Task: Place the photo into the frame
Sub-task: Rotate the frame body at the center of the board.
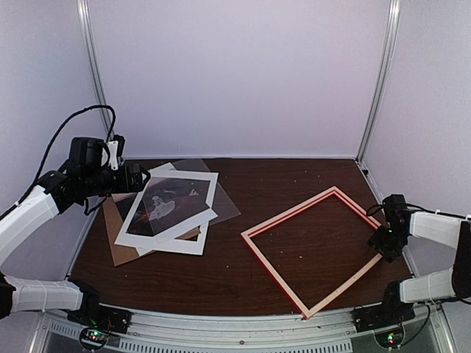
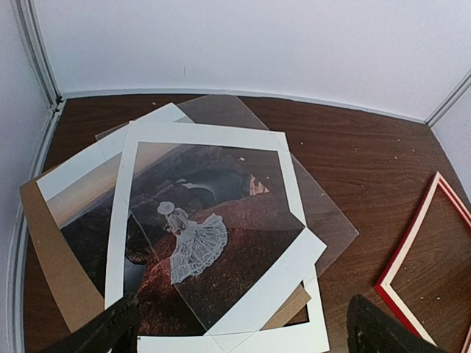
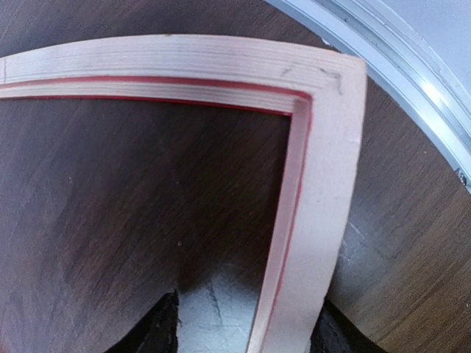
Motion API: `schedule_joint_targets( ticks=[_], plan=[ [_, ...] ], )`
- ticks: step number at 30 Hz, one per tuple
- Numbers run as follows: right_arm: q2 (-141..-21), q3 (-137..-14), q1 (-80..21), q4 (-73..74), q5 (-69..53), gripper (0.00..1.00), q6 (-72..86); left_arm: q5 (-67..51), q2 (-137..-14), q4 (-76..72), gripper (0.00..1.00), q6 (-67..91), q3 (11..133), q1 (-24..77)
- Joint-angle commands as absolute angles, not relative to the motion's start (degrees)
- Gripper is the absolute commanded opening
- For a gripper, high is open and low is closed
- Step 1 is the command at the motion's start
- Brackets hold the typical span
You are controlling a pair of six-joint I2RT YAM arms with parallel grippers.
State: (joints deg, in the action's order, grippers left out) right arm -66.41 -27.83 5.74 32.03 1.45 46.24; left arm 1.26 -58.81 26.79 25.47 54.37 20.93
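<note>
The photo (image 2: 88, 220), likely thin and floppy, lies stacked under the white mat (image 2: 291, 184); pinch an exposed edge gently. The left gripper (image 2: 243, 331) hovers wide open and empty; the right gripper (image 3: 246, 331) straddles the frame (image 3: 331, 147) rail, not yet clamped

Your left arm (image 1: 26, 217) and right arm (image 1: 438, 224) wore white shells over black joints. Behind the left gripper (image 1: 143, 176), a black cable (image 1: 62, 129) looped away; the right gripper (image 1: 386, 248) had black fingers (image 3: 158, 331). Nearer the camera than both, green lights (image 1: 92, 338) glowed at the black bases (image 1: 110, 318).
</note>
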Motion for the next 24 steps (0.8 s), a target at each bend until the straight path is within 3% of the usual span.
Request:
schedule_joint_targets(
  ticks=[1,12,24],
  plan=[
    [-70.03,-29.27,6.06,27.10,0.46,0.54,43.40,0.66,-58.73,23.99,0.98,26.01,54.32,20.36],
    [-87.99,-44.00,6.06,25.90,-0.74,0.20,31.90,-1.71,-61.65,25.24,0.98,26.28,55.36,20.36],
    [-104.15,-65.19,3.08,33.20,0.95,0.12,18.10,-1.55,-67.29,27.27,0.98,26.34,56.32,20.38]
  ],
)
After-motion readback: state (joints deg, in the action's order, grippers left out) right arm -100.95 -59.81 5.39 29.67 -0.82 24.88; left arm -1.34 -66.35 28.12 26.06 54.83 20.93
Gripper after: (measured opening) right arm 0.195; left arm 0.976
